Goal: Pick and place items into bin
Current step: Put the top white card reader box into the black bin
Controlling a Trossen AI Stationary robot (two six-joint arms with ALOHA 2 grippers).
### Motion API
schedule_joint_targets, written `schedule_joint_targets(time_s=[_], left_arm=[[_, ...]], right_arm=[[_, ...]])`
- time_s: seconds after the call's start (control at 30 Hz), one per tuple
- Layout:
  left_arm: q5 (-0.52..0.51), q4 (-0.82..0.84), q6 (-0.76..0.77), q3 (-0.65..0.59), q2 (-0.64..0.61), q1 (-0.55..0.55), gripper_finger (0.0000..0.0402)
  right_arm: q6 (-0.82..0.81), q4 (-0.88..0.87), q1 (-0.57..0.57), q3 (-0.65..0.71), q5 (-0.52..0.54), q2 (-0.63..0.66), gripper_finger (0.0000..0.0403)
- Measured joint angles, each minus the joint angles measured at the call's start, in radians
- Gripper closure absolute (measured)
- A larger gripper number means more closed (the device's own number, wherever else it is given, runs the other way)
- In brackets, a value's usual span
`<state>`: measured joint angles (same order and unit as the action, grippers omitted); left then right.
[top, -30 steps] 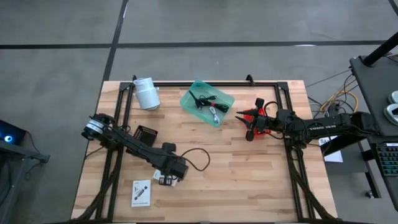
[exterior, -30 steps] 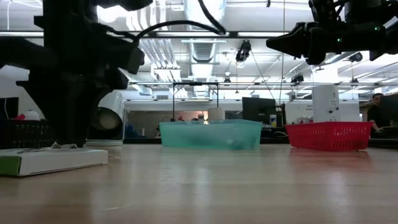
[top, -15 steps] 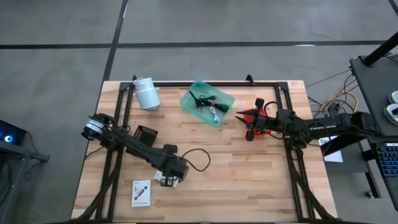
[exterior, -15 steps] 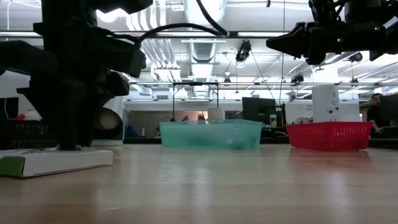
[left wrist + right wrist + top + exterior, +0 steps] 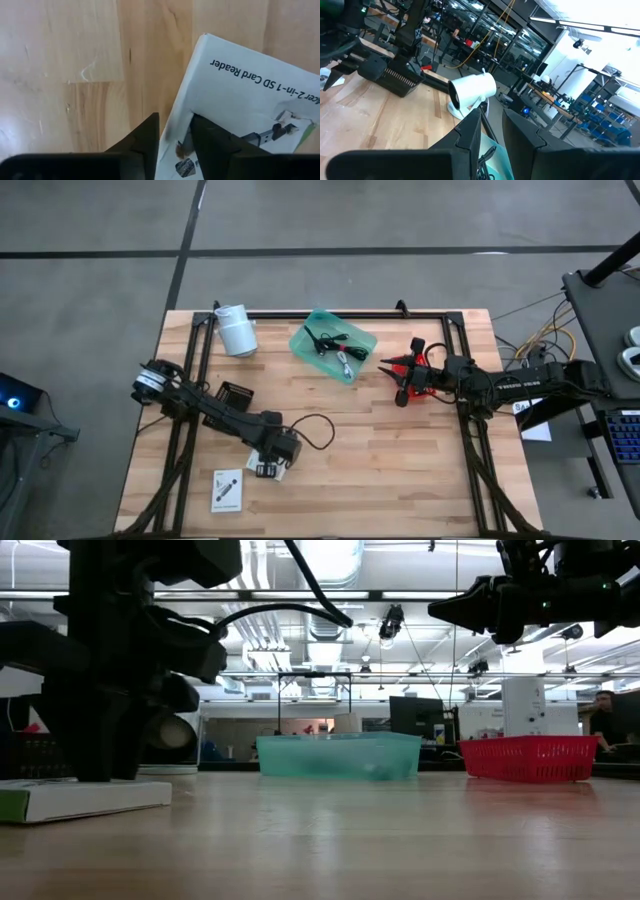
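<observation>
A white packet [image 5: 228, 490] printed "2-in-1 SD Card Reader" lies flat near the table's near-left corner [image 5: 80, 798]. My left gripper [image 5: 265, 471] points down at its far edge. It is open by a narrow gap, with one finger over bare wood and one over the packet [image 5: 250, 100]. The teal bin [image 5: 358, 338] stands toward the far edge and holds black cables [image 5: 335, 348] and a silvery plug. My right gripper [image 5: 393, 380] hangs above the table on the right, narrowly open and empty [image 5: 492, 135]. My left gripper comes from above at the packet's edge [image 5: 172, 130], which runs through the gap between the fingers. One finger [image 5: 212, 145] stands over the packet's printed face. I cannot tell whether it touches. The packet lies flat on the table.
A white cylinder [image 5: 237, 330] lies at the far-left corner. A black slotted box [image 5: 233, 394] sits beside my left arm. A red basket [image 5: 422, 376] is under my right arm. A loose black cable [image 5: 318, 432] loops off my left wrist. Bare wood spans the middle and near right.
My left gripper has come down in the last second, over the packet's far edge. Half a second ago it stood lowest, on or just above the packet's top. My right arm has kept still.
</observation>
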<state>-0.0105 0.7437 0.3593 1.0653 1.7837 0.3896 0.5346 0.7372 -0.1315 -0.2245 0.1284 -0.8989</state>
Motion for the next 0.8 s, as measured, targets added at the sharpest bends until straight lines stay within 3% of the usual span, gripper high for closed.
schedule_joint_targets(time_s=[0.33, 0.8], left_arm=[[0.044, -0.029, 0.000, -0.006, 0.003, -0.016, 0.0393], [0.031, -0.029, 0.201, 0.017, -0.017, -0.087, 0.0397]], right_arm=[[0.000, 0.000, 0.000, 0.000, 0.000, 0.000, 0.0335], [0.000, 0.000, 0.000, 0.000, 0.000, 0.000, 0.0335]])
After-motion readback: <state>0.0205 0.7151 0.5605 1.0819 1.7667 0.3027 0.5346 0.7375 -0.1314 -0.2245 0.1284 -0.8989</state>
